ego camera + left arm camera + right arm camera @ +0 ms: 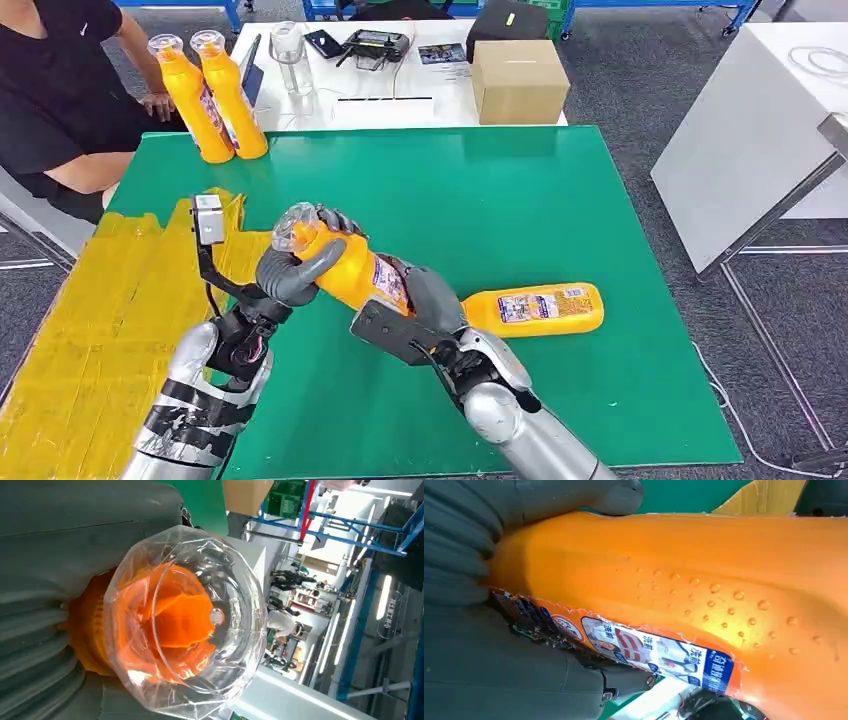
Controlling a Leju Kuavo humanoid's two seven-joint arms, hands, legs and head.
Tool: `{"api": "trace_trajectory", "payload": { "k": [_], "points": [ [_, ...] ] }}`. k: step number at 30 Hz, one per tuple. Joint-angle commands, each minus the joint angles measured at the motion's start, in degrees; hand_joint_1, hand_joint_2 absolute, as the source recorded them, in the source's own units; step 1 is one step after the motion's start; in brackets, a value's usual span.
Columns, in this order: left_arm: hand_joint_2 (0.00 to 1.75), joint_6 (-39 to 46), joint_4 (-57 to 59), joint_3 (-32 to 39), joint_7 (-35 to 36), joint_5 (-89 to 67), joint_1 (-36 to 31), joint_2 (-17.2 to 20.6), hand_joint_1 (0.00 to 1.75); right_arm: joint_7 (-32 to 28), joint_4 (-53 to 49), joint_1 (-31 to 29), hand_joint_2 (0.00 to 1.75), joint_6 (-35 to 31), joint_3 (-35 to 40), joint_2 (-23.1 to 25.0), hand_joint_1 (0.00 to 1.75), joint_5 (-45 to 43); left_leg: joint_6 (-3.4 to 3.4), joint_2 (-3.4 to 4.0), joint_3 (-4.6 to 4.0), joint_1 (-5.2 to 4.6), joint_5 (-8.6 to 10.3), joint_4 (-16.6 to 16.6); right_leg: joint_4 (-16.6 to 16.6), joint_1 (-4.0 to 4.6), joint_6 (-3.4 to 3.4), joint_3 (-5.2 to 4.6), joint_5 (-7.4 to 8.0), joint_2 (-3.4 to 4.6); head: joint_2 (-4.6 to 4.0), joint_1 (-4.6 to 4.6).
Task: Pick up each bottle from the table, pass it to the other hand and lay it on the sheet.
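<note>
On the left edge of the green bench (560,200) lies the yellow sheet (90,330), matte and ridged with tape-like strips. Above its inner edge the left hand (290,272) wraps its fingers (335,222) around the neck of the held bottle (345,268), thumb pressed across the front just under the clear faceted cap (185,620). The bottle is glossy orange plastic, tilted with its cap up and to the left, a torn printed label (639,652) along its side and small raised bumps on the body. The right hand (420,310) grips the bottle's lower body, fingers closed around it, forearm rising from below. Just right of that hand a second orange bottle (535,308) lies flat on the bench. Two more bottles (215,95) stand upright at the far left corner, beside a seated person (60,90)
</note>
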Motion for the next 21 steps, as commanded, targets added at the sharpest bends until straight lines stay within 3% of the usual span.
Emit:
{"api": "trace_trajectory", "payload": {
  "k": [1, 6, 7, 8, 9, 10, 17, 21],
  "points": [
    [1.75, -0.53, 3.27, -0.97, 0.13, 0.51, -2.92, -0.76, 1.75, 0.10, 4.07, -1.94, 1.75, 0.17, 2.49, -0.62, 1.75, 0.41, -0.03, -0.08, 0.07, 0.11, -0.04, 0.02, -0.08, 0.11, -0.07, 0.14, -0.01, -0.06, 0.00, 0.00],
    [1.75, -0.46, 3.08, -0.71, 0.07, 0.61, -2.69, -0.67, 1.75, 0.55, 3.62, -1.35, 1.75, -0.81, 2.02, -1.10, 1.75, 2.40, -0.03, -0.11, 0.07, 0.09, -0.03, 0.00, -0.08, 0.10, -0.07, 0.14, -0.02, -0.09, 0.00, 0.00],
    [1.75, -0.43, 2.95, -0.60, 0.07, 0.58, -2.58, -0.65, 1.75, 0.92, 3.51, -1.30, 1.75, -1.18, 1.99, -1.23, 0.31, 3.52, -0.03, -0.09, 0.06, 0.09, -0.03, 0.01, -0.07, 0.10, -0.06, 0.12, -0.01, -0.07, 0.00, 0.00],
    [1.75, -0.41, 2.82, -0.45, 0.05, 0.50, -2.48, -0.58, 1.75, 1.33, 3.20, -1.11, 1.75, -1.57, 1.61, -1.26, 0.00, 4.49, -0.04, -0.09, 0.09, 0.11, -0.04, 0.01, -0.09, 0.12, -0.08, 0.16, -0.02, -0.07, 0.00, 0.00],
    [1.75, -0.45, 2.76, -0.41, 0.02, 0.44, -2.46, -0.50, 1.75, 1.64, 3.35, -0.98, 1.75, -0.58, 1.31, -1.12, 0.00, 3.55, -0.03, -0.10, 0.08, 0.08, -0.03, 0.00, -0.07, 0.08, -0.06, 0.14, -0.02, -0.08, 0.00, 0.00],
    [1.75, -0.48, 2.73, -0.36, 0.01, 0.43, -2.43, -0.41, 1.75, 1.64, 3.33, -1.05, 0.00, -0.45, 1.16, -1.25, 0.00, 3.43, -0.02, -0.07, 0.04, 0.05, -0.01, -0.01, -0.05, 0.05, -0.04, 0.08, -0.01, -0.06, 0.00, 0.00],
    [1.75, 2.50, 0.94, 1.05, -2.18, -7.50, -3.25, 0.72, 1.75, 1.67, -1.59, 0.33, 0.00, -1.49, -1.38, -3.35, 0.00, 4.58, -0.04, -0.11, 0.04, 0.15, -0.06, 0.10, -0.05, 0.16, -0.09, 0.14, -0.02, -0.08, 0.00, 0.00],
    [1.75, 8.93, -2.42, 2.56, -8.15, -22.71, -4.12, 2.19, 1.75, 1.60, -4.22, 1.03, 0.00, -1.29, -1.87, -4.47, 0.00, 6.27, -0.05, -0.06, 0.00, 0.13, -0.07, 0.11, 0.00, 0.14, -0.10, 0.07, -0.03, -0.04, 0.00, 0.00]
  ]
}}
